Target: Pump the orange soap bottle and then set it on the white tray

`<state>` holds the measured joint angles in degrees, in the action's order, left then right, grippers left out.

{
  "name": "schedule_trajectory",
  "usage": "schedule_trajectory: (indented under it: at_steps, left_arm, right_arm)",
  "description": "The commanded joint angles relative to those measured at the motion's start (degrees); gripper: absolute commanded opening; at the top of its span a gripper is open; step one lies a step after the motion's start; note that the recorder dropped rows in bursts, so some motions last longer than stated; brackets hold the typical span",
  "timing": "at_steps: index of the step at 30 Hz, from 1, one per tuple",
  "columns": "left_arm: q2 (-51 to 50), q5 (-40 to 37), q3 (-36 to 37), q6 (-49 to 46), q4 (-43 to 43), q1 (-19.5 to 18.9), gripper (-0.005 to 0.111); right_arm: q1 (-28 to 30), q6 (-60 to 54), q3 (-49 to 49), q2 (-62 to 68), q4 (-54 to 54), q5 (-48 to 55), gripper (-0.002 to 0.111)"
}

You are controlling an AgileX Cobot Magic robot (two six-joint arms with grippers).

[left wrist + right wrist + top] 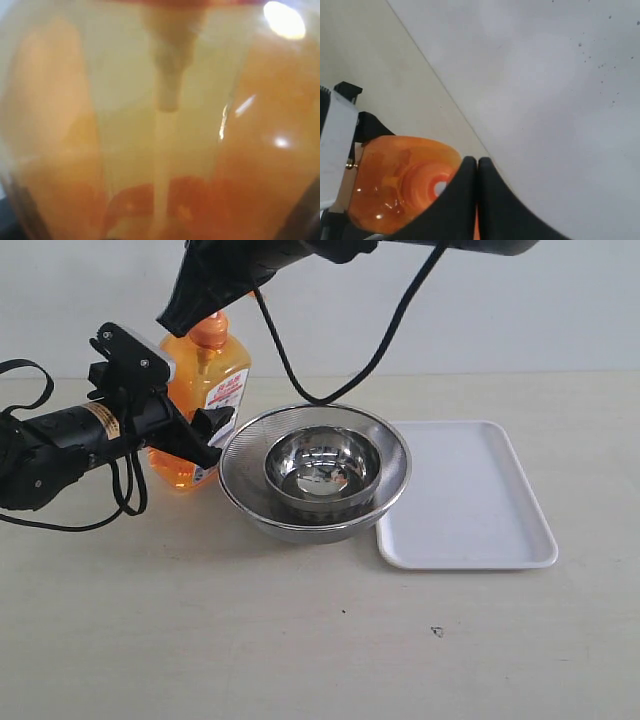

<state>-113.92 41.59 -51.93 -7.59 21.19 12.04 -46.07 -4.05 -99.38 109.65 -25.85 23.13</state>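
Note:
The orange soap bottle (205, 375) stands upright at the left of the steel bowls, and its translucent body fills the left wrist view (160, 125). My left gripper (197, 435) is shut on the bottle's lower body, with only dark finger edges (12, 212) showing at the corners of that view. My right gripper (180, 315) comes down from above, shut, with its black fingertips (470, 167) pressed together over the pump head. The orange pump head (212, 332) peeks out under them, and the bottle's shoulder (395, 185) shows below. The white tray (470, 500) lies empty to the right of the bowls.
A round steel mesh bowl (240, 465) with a smaller steel bowl (322, 470) inside it sits between the bottle and the tray, touching or nearly touching both. Black cables (300, 380) hang behind the bowls. The pale tabletop (300, 640) stretches in front.

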Motion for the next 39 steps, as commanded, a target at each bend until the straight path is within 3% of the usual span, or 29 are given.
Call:
schedule_trajectory:
  at_steps: [1,39]
  left_arm:
    - [0.5,0.3,-0.4,0.4,0.9,0.7,0.005]
    - [0.5,0.3,-0.4,0.4,0.9,0.7,0.005]
  right_arm:
    - [-0.2,-0.5,0.9,1.8,2.2,4.4,0.000]
    - [-0.2,-0.6,0.1,1.2,1.0,4.2,0.000]
